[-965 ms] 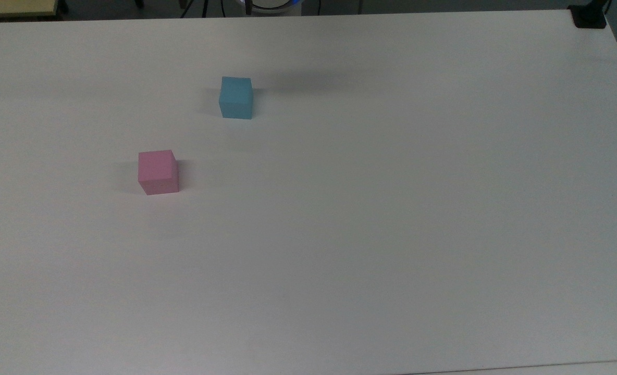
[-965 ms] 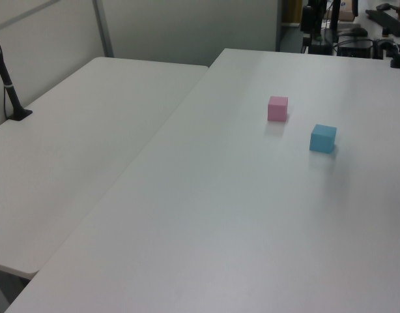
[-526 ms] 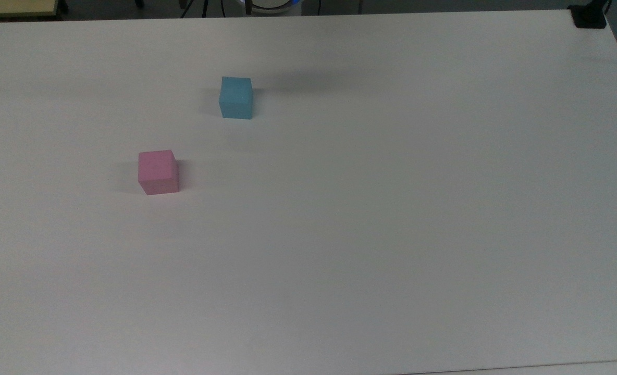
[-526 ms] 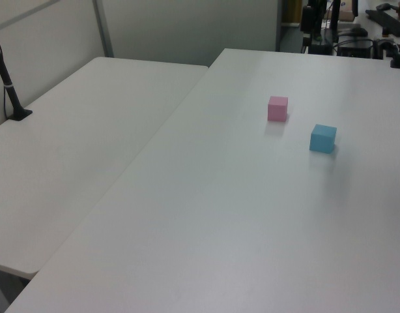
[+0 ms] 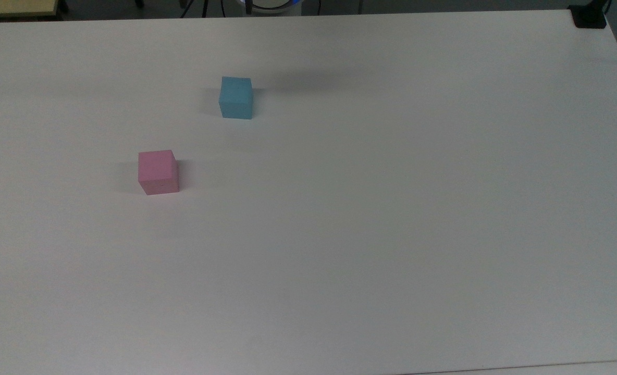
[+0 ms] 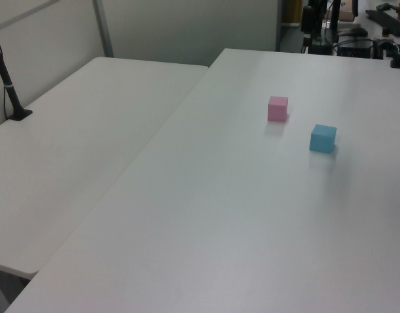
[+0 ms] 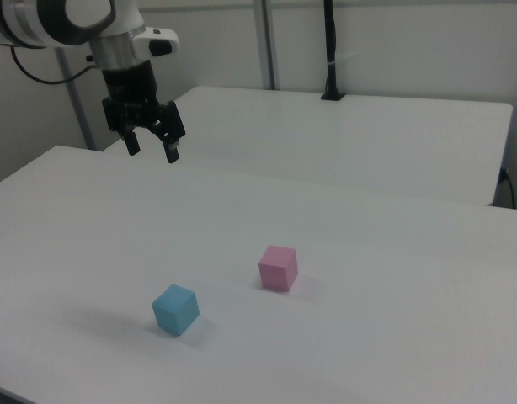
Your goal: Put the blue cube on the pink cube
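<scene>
Because nothing is grasped yet, the claw (image 7: 151,152) hangs high above the desk (image 7: 368,320) with its fingers spread and empty, well apart from both cubes. The blue cube (image 5: 236,97) rests on the desk near the pink cube (image 5: 158,172), not touching it. Compared with one second ago, neither cube has moved.

Plain white matte tabletop (image 5: 392,234) w/ two things on it: small sky-blue matte cube (image 5: 235,97) nr the top view's far edge, small pastel pink matte cube (image 5: 157,172) apart from it, toward left edge.
</scene>
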